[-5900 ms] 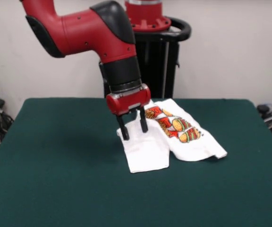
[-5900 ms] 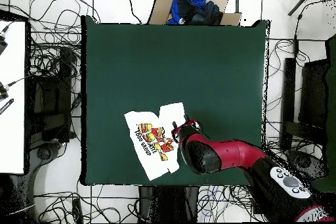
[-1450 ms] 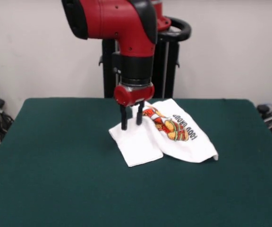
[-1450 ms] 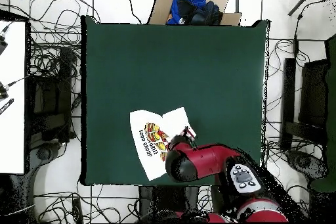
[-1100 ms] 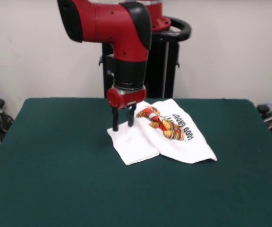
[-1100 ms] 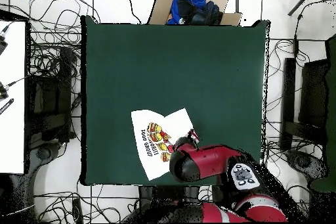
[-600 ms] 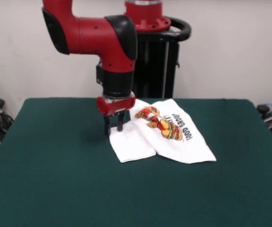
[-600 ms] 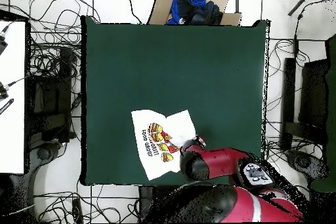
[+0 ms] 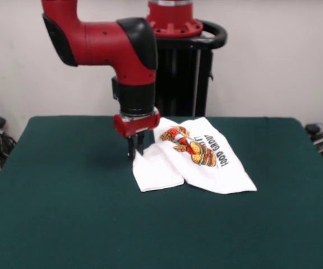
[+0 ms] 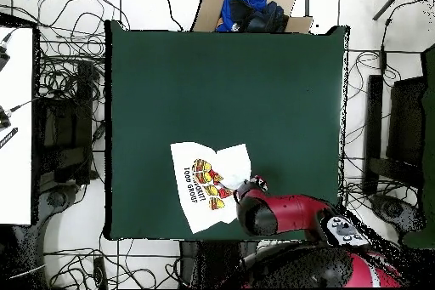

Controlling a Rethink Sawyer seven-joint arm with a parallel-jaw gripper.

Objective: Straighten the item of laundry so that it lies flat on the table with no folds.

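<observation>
The T-shirt [image 9: 192, 159] lies folded over itself, so part of its print and text is hidden. In the overhead view the arm covers part of the shirt's nearest corner.

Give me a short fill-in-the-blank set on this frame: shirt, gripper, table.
1. The T-shirt is ___ in colour, with a food print.
2. The gripper meets the shirt at its ___ edge in the front view.
3. The table top is dark ___.

Missing words: white; left; green
</observation>
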